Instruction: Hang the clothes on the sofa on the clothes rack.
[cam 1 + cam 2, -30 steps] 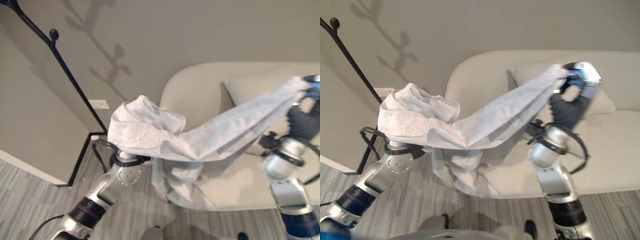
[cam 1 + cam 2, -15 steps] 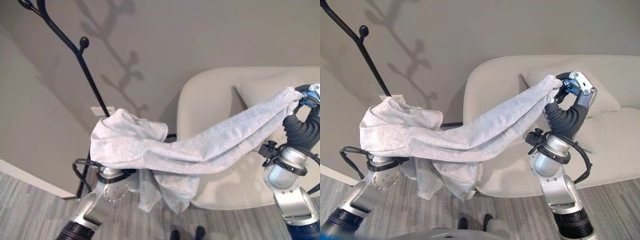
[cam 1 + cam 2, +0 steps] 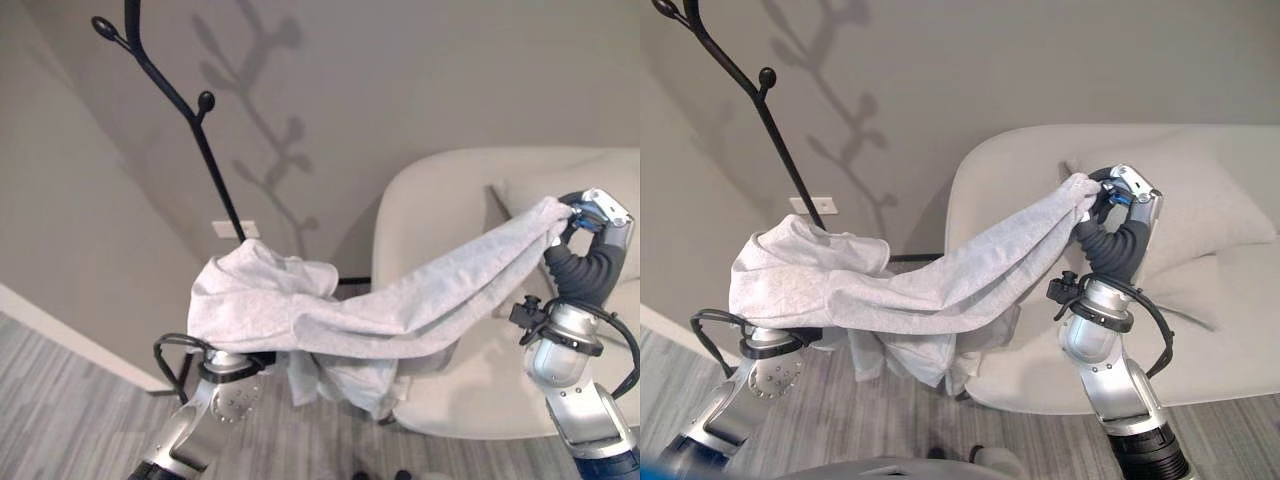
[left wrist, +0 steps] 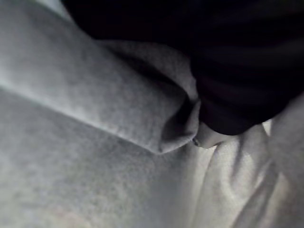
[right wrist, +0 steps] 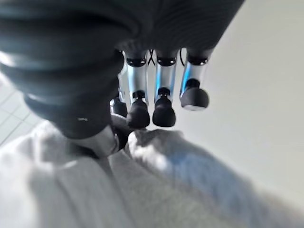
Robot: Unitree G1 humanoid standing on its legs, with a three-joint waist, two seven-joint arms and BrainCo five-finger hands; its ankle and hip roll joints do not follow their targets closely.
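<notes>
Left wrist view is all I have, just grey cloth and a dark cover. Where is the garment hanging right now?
Observer: The grey garment is stretched between both arms, bunched over the left arm and running up to the right hand.
Operator: Is the right hand actually gripping it?
Observer: Yes, in the right wrist view its fingers and thumb pinch the cloth's end.
Operator: And the clothes rack?
Observer: The black clothes rack stands against the wall, behind and above the bunched end; the garment is not on it yet.
Operator: Anything under the cloth?
Observer: The middle sags over the edge of the cream sofa.
</notes>
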